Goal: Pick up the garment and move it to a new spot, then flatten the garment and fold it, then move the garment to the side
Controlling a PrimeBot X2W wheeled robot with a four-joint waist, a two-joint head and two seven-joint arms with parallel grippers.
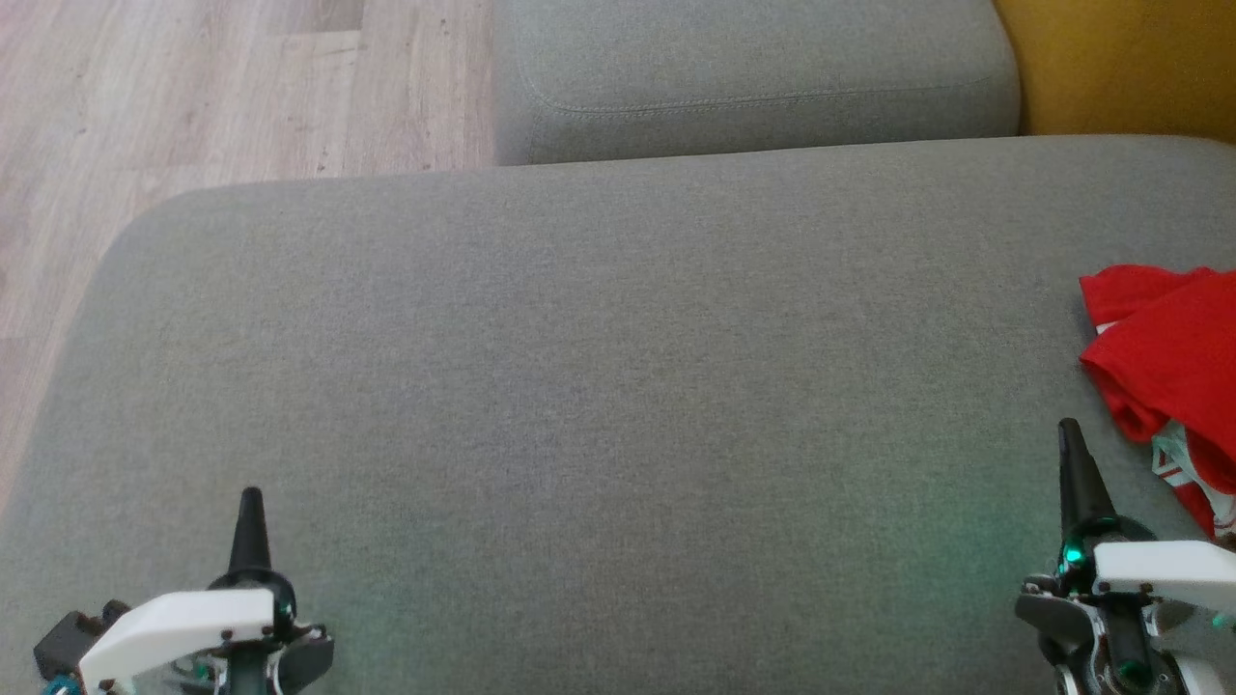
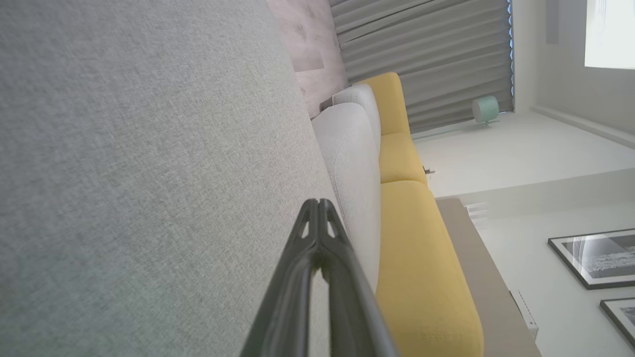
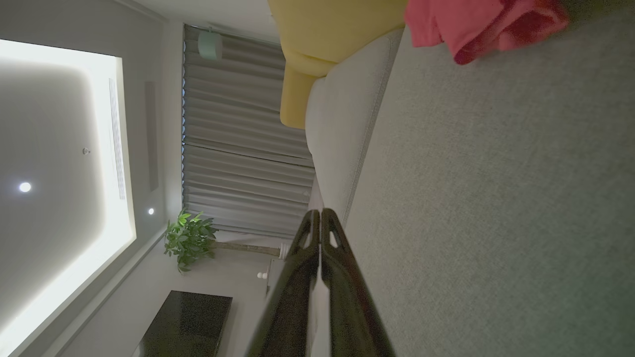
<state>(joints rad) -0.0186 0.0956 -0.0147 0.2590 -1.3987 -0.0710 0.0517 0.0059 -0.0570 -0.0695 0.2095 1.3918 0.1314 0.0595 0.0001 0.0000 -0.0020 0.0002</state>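
Grippers nearest: left gripper (image 1: 250,502) at 7 o'clock in the head view, right gripper (image 1: 1072,449) at 5 o'clock, both low over the grey seat cushion (image 1: 579,386), fingers pointing to 12. In the wrist views each pair is clenched tip to tip, with nothing between. Red garment (image 1: 1164,352) at 3 o'clock on the cushion's right edge, just past the right gripper's tip. It is bunched, a white-trimmed bit shows at its near end, and part is cut off by the frame. Judgement: this fits a heap waiting to be lifted or a garment already put aside; the loose folds don't settle which. The right arm is nearer. Soft cloth, so any grasp should take a raised fold, not the cushion weave. Beyond: back cushion (image 1: 753,77) at 12, wood floor (image 1: 193,97) at 11, yellow upholstery (image 1: 1120,58) at 1.
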